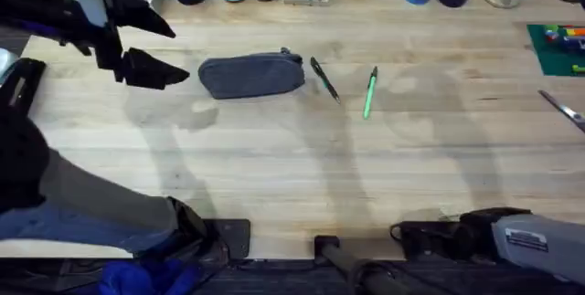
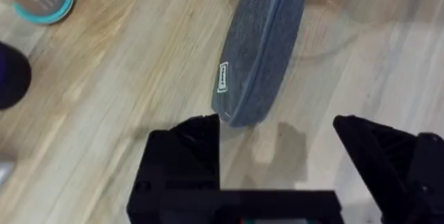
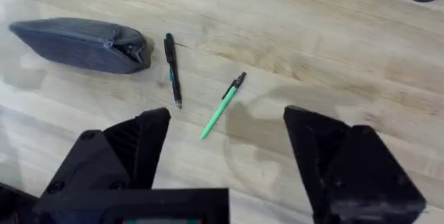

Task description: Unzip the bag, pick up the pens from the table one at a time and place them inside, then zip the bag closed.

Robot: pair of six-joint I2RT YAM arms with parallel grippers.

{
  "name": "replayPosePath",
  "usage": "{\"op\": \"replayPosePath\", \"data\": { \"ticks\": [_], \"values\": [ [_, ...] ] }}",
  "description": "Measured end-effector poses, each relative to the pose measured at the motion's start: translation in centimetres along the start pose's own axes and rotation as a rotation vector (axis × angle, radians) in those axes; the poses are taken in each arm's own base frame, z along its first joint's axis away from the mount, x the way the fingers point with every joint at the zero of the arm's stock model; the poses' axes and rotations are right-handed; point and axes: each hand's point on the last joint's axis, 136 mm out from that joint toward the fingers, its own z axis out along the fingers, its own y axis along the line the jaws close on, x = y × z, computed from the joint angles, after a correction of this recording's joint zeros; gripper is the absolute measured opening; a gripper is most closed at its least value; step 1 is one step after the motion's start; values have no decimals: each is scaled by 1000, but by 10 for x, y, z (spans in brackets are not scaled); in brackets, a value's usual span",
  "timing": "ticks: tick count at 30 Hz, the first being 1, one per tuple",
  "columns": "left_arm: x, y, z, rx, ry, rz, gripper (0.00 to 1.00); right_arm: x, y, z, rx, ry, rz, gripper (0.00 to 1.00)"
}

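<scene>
Left end effector [image 1: 151,68]: fingers apart, empty, hovering just beside the closed end of the bag [image 1: 252,75]. Right end effector [image 3: 225,165]: fingers apart, empty, held above the desk [image 1: 292,167] well back from the pens.

Items on the desk, counted:
- Bag, one: partly unzipped, lying on its side, pull tab at the end nearest the pens.
- Pens, two: black pen [image 1: 324,80] just beside the bag's tab end; green pen [image 1: 369,92] a little farther over. Neither touches the other.

Risks for you to watch:
- Soft pouch may slide or lift when you pull the zipper unless one end is pinned.
- Tab is small, so your fingers may close on fabric instead.
- Black pen lies close enough to be knocked while you work at the tab.
- Slim pens may roll from a shallow grip.
</scene>
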Motion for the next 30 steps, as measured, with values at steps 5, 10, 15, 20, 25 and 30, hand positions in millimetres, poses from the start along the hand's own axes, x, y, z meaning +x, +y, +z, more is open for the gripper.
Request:
{"op": "replayPosePath", "data": {
  "ticks": [5, 10, 15, 20, 25, 30],
  "values": [
    [10, 8, 16, 48, -53, 44, 993, 0, 0, 0, 0, 0, 0, 996],
    [20, 19, 32, 70, -89, 70, 992, 0, 0, 0, 0, 0, 0, 996],
    [31, 32, 46, 72, -117, 79, 992, 0, 0, 0, 0, 0, 0, 996],
    [38, 41, 56, 67, -143, 87, 993, 0, 0, 0, 0, 0, 0, 996],
    [43, 43, 69, 90, -162, 74, 993, 0, 0, 0, 0, 0, 0, 996],
    [43, 40, 86, 136, -167, 72, 993, 0, 0, 0, 0, 0, -2, 996]
  ]
}}
